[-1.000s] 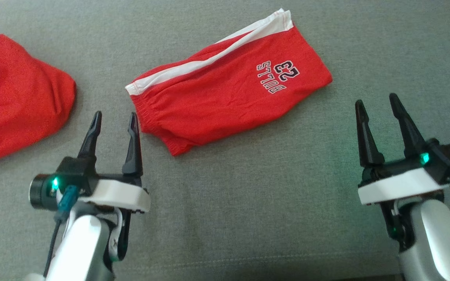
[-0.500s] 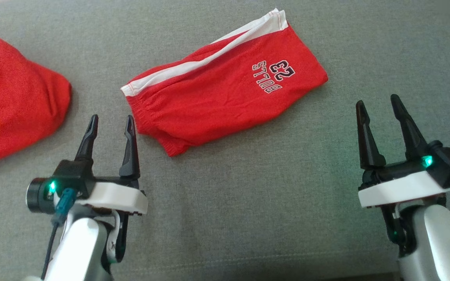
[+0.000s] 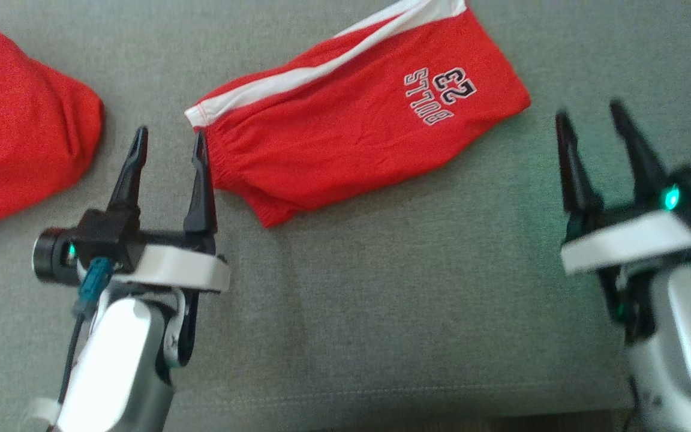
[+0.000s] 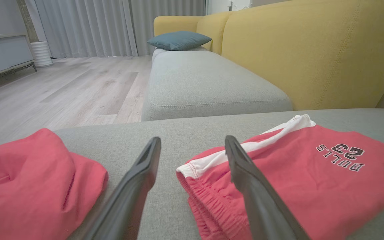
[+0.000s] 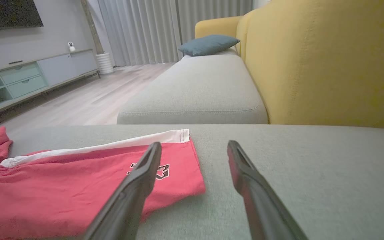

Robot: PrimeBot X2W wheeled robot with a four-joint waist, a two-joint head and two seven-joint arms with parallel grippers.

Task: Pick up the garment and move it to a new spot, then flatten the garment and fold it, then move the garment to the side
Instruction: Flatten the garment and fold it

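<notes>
The garment (image 3: 351,132) is a pair of red shorts with a white side stripe and a "BULLS 23" print, lying folded flat on the grey cushion (image 3: 381,300). My left gripper (image 3: 170,133) stands open with nothing in it, its right finger just beside the waistband corner. In the left wrist view, my left gripper (image 4: 192,140) points at the white-edged corner of the shorts (image 4: 312,180). My right gripper (image 3: 589,109) is open and empty, to the right of the printed end. In the right wrist view, my right gripper (image 5: 194,143) hovers over bare cushion just right of the shorts (image 5: 62,186).
A second red cloth (image 3: 15,120) lies bunched at the far left (image 4: 25,176). The yellow sofa back (image 4: 312,50) rises behind, with a teal pillow (image 4: 178,40) on the further seat. The cushion's front seam (image 3: 345,399) runs along the bottom. A wooden floor (image 4: 62,90) lies to the left.
The head camera has shifted, so the whole picture moved. Both grippers have reached a little forward toward the shorts. Both stay open and the shorts lie as before.
</notes>
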